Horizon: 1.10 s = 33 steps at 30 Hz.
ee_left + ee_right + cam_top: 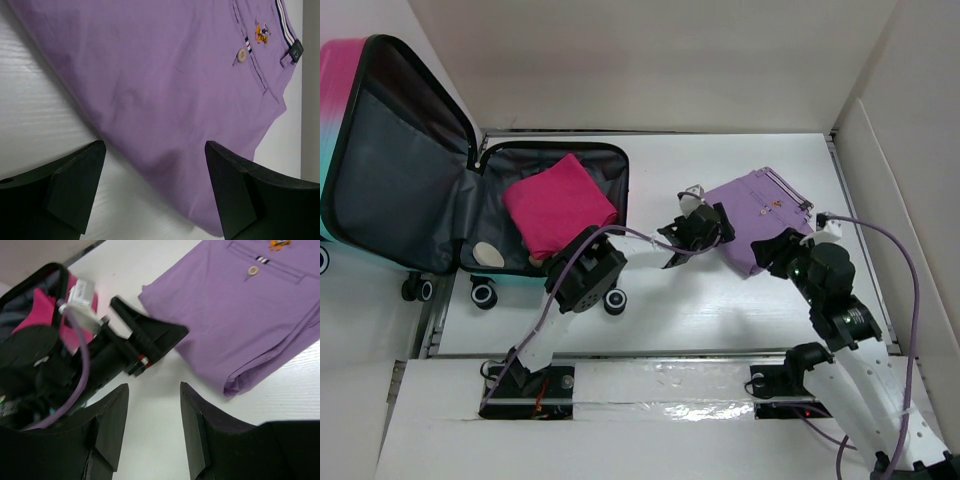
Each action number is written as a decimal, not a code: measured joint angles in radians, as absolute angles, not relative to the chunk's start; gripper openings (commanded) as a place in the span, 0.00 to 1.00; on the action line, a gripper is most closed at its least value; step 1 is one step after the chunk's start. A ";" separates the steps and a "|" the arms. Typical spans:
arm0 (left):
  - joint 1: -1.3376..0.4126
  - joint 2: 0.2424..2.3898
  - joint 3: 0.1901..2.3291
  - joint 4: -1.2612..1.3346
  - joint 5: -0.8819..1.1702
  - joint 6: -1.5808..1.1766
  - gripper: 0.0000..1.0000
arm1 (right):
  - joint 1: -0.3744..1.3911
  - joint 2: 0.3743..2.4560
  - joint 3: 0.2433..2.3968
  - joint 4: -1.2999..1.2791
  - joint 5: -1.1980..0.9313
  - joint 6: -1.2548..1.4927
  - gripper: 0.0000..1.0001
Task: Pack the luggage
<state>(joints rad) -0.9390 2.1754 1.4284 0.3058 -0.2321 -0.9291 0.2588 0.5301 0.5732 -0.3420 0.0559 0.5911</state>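
Luggage [400,190] is seen lying open on the white worktop [680,320], well to the left of the folded purple garment [765,215]. A folded pink cloth [560,205] is tucked in its lower half. The garment itself is laid flat. The left pincer [155,150] is held at the garment's left edge with its jaws spread wide and nothing gripped. That edge is seen through the gap. The right pincer [154,390] is hung just beside the garment's near edge, jaws parted too, and only bare worktop is seen between them.
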 measured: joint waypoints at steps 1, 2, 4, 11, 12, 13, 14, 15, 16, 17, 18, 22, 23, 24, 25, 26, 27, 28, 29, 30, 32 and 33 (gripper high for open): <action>-0.938 2.191 1.452 0.299 -0.233 -0.936 0.79 | 0.274 0.522 0.573 -0.345 0.054 0.591 0.51; -0.937 2.202 1.469 0.292 -0.233 -0.944 0.79 | 0.286 0.511 0.574 -0.348 0.052 0.590 0.51; -0.936 2.217 1.496 0.276 -0.238 -0.958 0.74 | 0.319 0.481 0.575 -0.356 0.053 0.590 0.51; -0.947 2.249 1.533 0.256 -0.323 -1.036 0.57 | 0.375 0.376 0.621 -0.382 0.067 0.591 0.51; -0.951 2.251 1.533 0.258 -0.340 -1.044 0.53 | 0.378 0.364 0.626 -0.382 0.066 0.591 0.51; -0.953 2.252 1.533 0.265 -0.350 -1.049 0.51 | 0.381 0.355 0.628 -0.382 0.064 0.592 0.51; -0.953 2.254 1.528 0.278 -0.357 -1.054 0.48 | 0.386 0.345 0.629 -0.382 0.059 0.595 0.51; -0.954 2.255 1.518 0.298 -0.361 -1.057 0.43 | 0.390 0.339 0.630 -0.382 0.056 0.599 0.50; -0.953 2.257 1.508 0.318 -0.363 -1.058 0.41 | 0.396 0.334 0.630 -0.382 0.052 0.600 0.50; -0.950 2.260 1.501 0.334 -0.364 -1.058 0.37 | 0.401 0.331 0.629 -0.382 0.047 0.603 0.50; -0.947 2.267 1.499 0.349 -0.363 -1.056 0.33 | 0.403 0.329 0.630 -0.382 0.044 0.606 0.49; -0.923 2.288 1.498 0.403 -0.342 -1.045 0.18 | 0.415 0.315 0.630 -0.390 0.037 0.610 0.48; -0.914 2.291 1.496 0.422 -0.333 -1.041 0.14 | 0.417 0.311 0.632 -0.393 0.037 0.610 0.47; -0.905 2.292 1.491 0.440 -0.322 -1.036 0.06 | 0.419 0.309 0.634 -0.392 0.037 0.610 0.47; -0.896 2.292 1.483 0.456 -0.312 -1.031 0.01 | 0.419 0.307 0.638 -0.393 0.037 0.610 0.47; -0.887 2.292 1.478 0.472 -0.299 -1.021 0.00 | 0.419 0.308 0.643 -0.392 0.038 0.609 0.47; -0.877 2.292 1.471 0.489 -0.286 -1.008 0.00 | 0.421 0.311 0.648 -0.390 0.038 0.608 0.47; -0.867 2.292 1.464 0.506 -0.272 -0.993 0.00 | 0.422 0.316 0.653 -0.389 0.043 0.607 0.47; -0.858 2.292 1.459 0.517 -0.256 -0.978 0.00 | 0.424 0.324 0.656 -0.385 0.046 0.606 0.47; -0.849 2.292 1.454 0.529 -0.239 -0.961 0.00 | 0.426 0.332 0.659 -0.380 0.051 0.605 0.47; -0.828 2.291 1.451 0.539 -0.202 -0.919 0.00 | 0.427 0.354 0.659 -0.366 0.062 0.602 0.46; -0.818 2.287 1.448 0.544 -0.181 -0.897 0.00 | 0.427 0.368 0.658 -0.350 0.071 0.601 0.46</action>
<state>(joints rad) -0.8181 2.2871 1.4475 0.5442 -0.1806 -0.8970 0.4271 0.3676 0.6579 -0.3504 0.0711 0.6010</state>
